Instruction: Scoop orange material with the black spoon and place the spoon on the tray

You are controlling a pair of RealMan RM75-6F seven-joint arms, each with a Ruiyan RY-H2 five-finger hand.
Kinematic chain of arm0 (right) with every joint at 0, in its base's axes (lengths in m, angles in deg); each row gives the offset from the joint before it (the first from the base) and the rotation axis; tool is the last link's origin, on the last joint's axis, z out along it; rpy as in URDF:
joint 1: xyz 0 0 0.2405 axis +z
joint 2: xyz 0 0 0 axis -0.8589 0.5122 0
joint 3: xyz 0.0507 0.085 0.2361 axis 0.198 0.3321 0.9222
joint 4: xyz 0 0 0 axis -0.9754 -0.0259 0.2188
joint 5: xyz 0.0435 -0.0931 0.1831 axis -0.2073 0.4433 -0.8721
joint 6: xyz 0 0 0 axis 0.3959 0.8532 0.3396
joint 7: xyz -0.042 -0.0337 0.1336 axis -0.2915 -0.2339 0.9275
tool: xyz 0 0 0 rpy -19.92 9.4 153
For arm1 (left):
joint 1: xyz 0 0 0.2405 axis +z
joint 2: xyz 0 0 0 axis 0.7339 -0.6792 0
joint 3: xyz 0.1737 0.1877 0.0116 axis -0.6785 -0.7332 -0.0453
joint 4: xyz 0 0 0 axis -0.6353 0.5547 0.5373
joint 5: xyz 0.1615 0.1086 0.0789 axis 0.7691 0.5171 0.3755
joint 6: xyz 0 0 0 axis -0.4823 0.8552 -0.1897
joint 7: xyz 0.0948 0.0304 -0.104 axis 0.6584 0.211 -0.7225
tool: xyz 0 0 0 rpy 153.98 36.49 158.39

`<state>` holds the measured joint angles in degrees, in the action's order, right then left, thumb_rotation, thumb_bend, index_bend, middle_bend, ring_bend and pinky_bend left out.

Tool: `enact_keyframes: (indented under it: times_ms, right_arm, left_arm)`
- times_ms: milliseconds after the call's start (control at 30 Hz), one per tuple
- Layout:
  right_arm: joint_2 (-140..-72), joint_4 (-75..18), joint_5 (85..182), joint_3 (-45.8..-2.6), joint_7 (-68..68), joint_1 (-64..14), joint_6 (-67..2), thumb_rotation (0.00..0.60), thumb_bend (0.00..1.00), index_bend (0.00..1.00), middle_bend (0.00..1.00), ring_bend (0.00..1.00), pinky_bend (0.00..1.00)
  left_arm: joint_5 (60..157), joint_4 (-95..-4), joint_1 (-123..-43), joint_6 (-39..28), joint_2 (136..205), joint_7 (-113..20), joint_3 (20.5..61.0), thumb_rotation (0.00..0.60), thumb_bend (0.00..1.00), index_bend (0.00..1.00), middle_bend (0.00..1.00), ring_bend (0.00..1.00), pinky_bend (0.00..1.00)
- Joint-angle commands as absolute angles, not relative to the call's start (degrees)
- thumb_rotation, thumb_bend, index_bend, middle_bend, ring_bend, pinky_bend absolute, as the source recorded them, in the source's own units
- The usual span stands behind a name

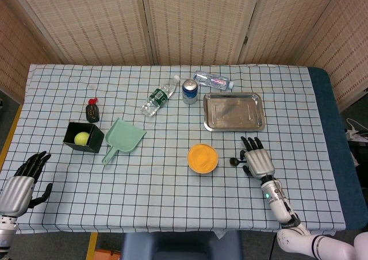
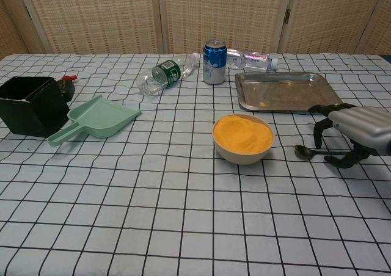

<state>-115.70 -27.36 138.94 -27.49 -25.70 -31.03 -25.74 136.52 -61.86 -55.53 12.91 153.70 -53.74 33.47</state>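
One spoon is what matters at this point: the black spoon (image 2: 308, 151) lies flat on the counter (image 1: 172, 202), its bowl pointing toward the bowl of orange material (image 1: 202, 157) and its handle running off under the right hand (image 1: 257, 158). From the chest view the hand arches over that handle, fingers curled down on the far side and the thumb low on the near side, but nothing is clamped yet; the hand looks released, fingers apart, with the spoon resting on the cloth.

Doing this pickup well seems to come down to where the pinch lands. I'd want thumb and fingers to meet on the handle well back from the spoon's bowl, so that end stays free to dip. A thin handle flat on a cloth is easy to push away instead of lifting, so the fingers should come down square on both sides and close gently, not sweep sideways. The orange bowl sits just beside the spoon's tip, so a careless nudge could knock into it.

Once held, the spoon should be kept level. The steel tray (image 1: 233, 111) waits behind the hand, close by for the final set-down.

Far off at the counter's near left corner, the left hand (image 1: 23, 179) rests idle, fingers loosely spread, holding nothing
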Motion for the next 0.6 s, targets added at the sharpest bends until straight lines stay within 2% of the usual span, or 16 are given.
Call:
enact_keyframes:
  times_ms: [33,600]
  right_arm:
    - [-115.8,-27.3,138.8,-27.5,-25.7,-31.0,-25.7,0.600,0.34,0.47,0.00,0.00,0.00]
    - [-117.2,-26.2,137.3,-27.6,-27.1,-30.0,-25.5,0.600,0.37,0.47,0.00,0.00,0.00]
  left_arm:
    - [136.5,-61.8,-55.6,12.9,153.7,-53.8,33.5,0.600,0.46,0.00,0.00,0.00,0.17]
    - [136.2,-61.8,-55.7,12.5,153.3,-54.3,33.3,0.600,0.46,0.00,0.00,0.00,0.17]
